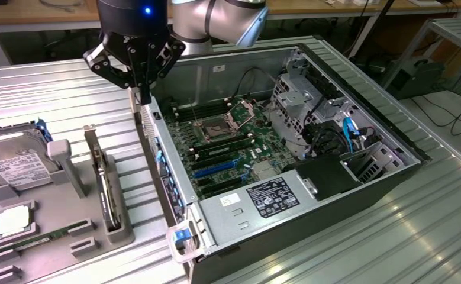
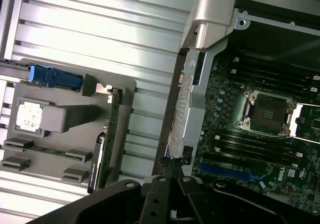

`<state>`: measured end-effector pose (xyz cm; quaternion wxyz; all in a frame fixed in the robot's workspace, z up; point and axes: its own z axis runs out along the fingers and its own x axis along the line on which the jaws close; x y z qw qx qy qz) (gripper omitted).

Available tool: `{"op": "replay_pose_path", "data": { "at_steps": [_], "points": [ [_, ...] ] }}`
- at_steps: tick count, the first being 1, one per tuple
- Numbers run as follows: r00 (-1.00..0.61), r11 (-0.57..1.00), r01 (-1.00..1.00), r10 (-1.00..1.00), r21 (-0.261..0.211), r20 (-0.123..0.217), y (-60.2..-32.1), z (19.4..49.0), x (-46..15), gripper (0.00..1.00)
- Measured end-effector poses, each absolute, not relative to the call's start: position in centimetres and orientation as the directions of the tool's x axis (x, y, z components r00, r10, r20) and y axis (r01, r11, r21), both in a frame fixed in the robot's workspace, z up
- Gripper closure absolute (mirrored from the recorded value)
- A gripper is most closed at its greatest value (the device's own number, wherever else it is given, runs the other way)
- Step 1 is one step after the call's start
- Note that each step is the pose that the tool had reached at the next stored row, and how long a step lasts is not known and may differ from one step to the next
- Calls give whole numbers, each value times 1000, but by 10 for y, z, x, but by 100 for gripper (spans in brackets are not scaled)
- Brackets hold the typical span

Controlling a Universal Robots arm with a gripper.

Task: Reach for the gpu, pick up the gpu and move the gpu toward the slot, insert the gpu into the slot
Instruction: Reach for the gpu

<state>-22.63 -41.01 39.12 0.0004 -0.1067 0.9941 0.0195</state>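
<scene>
**Zero contact so far: end effector clenched and empty, gpu parked in its holder**

We read the end effector (image 1: 144,94) as clenched, fingers pressed together with nothing between them. It hangs over the open case (image 1: 206,71), above the wall on the holder's side, so it sits between the grey holder (image 1: 72,195) and the motherboard (image 1: 246,142). As far as we can tell it touches neither.

The gpu (image 1: 106,189) stands on edge in a groove of the holder, on the table (image 1: 372,248) at the exterior view's left. It is well apart from the slot (image 1: 214,170).

Why it's laid out this way, in our judgement:
- The upright stance leaves the card's top edge free for a pinch from above, with the metal bracket at one end.
- The case lies on its side with the lid off, so the motherboard faces up and the blue slot can take a card straight down.
- The hard drive (image 1: 13,163) sits in the same holder, beside the gpu. It is boxy with a white label, so it's easy to tell apart.

What we can't make out:
- Both views show the gpu edge-on, so its faces don't read.
- Its lower edge is sunk in the groove.
- In the exterior view the case wall covers the strip of motherboard nearest it, and we can't tell whether the slot's end reaches that far.
- In the wrist view the end effector's own body cuts off the board just past the slot.
</scene>
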Motion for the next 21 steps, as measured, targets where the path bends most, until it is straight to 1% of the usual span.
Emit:
{"op": "replay_pose_path", "data": {
  "at_steps": [21],
  "points": [
    [-966, 965, -260, -260, 39, -3, -412, 391, -233, 89]
  ]
}}
